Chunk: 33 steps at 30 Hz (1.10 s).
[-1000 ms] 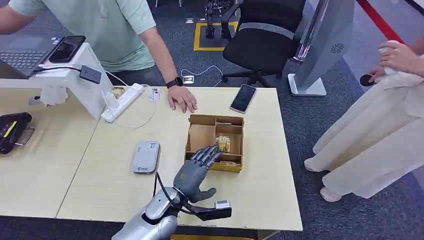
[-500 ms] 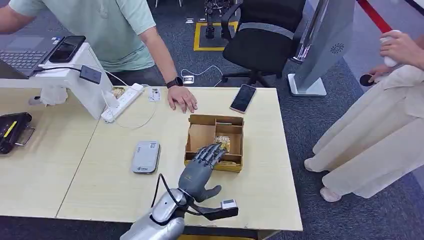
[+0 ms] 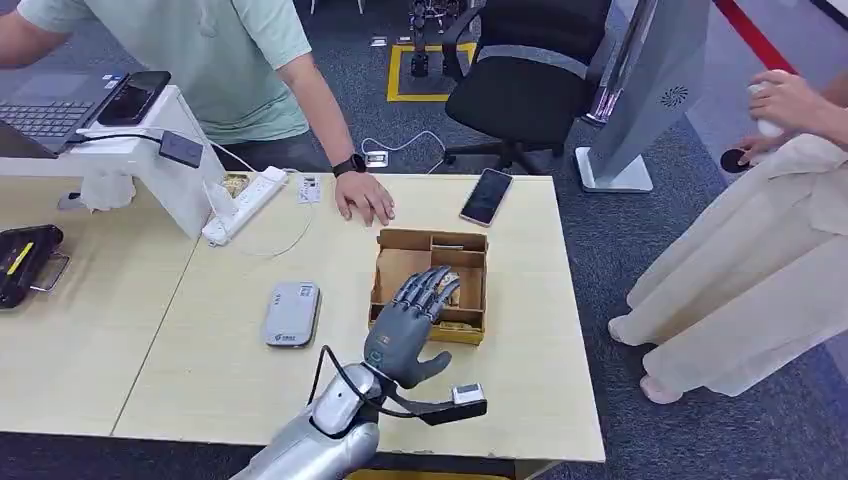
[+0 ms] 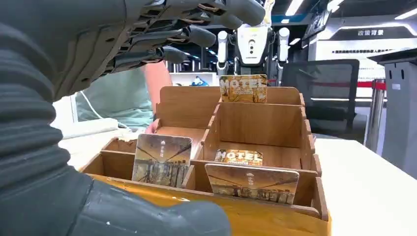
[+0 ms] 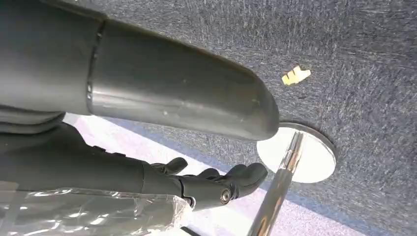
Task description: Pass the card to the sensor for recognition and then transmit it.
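Observation:
A brown compartment box (image 3: pixel 432 239) stands on the table right of centre. In the left wrist view the box (image 4: pixel 255 125) holds several cards: one HOTEL card (image 4: pixel 243 88) upright at the back, another (image 4: pixel 238 157) lying flat, and two picture cards (image 4: pixel 162 160) (image 4: pixel 252 183) leaning in the front slots. My left hand (image 3: pixel 410 320) hovers over the box's near half, fingers (image 4: pixel 167 37) spread and holding nothing. The grey card sensor (image 3: pixel 291 313) lies flat to the box's left. My right hand (image 5: pixel 211 182) hangs over the carpet with nothing in it.
A person leans on the table's far edge with one hand (image 3: pixel 365 197) flat on it. A phone (image 3: pixel 486 196), a power strip (image 3: pixel 245 205), a white stand (image 3: pixel 170 160) and a black device (image 3: pixel 25 260) sit around. Another person (image 3: pixel 760 260) stands off the right side.
My left hand has moved forward and slightly up, from the box's near rim to over its compartments, hiding the card there. The person at right shifted their hands a little.

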Tool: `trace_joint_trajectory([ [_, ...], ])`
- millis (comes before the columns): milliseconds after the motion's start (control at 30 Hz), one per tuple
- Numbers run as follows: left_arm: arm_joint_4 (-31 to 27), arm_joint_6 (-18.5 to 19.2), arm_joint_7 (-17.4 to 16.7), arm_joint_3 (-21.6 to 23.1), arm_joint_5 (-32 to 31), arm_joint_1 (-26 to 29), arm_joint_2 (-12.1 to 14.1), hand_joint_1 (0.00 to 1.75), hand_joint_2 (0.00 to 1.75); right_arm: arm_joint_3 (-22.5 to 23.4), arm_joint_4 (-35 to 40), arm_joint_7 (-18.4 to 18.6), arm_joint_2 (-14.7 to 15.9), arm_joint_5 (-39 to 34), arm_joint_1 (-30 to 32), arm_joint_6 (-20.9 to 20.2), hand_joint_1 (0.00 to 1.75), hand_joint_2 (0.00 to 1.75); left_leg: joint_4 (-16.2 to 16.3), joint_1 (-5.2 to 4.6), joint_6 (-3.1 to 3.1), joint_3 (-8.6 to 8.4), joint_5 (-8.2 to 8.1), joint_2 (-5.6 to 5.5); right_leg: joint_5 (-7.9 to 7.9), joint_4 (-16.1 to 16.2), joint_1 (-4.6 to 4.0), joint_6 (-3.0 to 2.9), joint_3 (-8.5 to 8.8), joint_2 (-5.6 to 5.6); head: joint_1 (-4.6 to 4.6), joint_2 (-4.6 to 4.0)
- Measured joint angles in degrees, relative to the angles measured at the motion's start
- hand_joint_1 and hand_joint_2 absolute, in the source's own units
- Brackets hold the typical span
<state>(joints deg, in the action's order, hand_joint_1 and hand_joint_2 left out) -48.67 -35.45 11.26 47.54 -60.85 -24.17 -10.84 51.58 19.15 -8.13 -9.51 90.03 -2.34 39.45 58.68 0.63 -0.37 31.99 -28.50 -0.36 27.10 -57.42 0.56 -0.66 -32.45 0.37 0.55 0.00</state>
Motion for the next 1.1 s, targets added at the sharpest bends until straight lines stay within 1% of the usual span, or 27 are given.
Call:
trace_joint_trajectory([
  [567, 4.0, 1.0, -0.3, 0.4, -0.2, -0.5, -0.7, 0.0, 1.75, -1.0, -0.8, 0.1, 0.0, -0.5, -0.4, 0.0, 0.0, 0.0, 0.0, 0.0, 0.0, 0.0, 0.0, 0.0, 0.0, 0.0, 0.0, 0.0, 0.0, 0.0, 0.0, 0.0],
  [1100, 5.7, 1.2, -0.4, 1.0, -0.3, -0.8, -0.9, 0.0, 1.75, -1.5, -1.3, 0.1, 0.0, -0.5, -0.6, 0.0, 0.0, 0.0, 0.0, 0.0, 0.0, 0.0, 0.0, 0.0, 0.0, 0.0, 0.0, 0.0, 0.0, 0.0, 0.02, 0.0],
])
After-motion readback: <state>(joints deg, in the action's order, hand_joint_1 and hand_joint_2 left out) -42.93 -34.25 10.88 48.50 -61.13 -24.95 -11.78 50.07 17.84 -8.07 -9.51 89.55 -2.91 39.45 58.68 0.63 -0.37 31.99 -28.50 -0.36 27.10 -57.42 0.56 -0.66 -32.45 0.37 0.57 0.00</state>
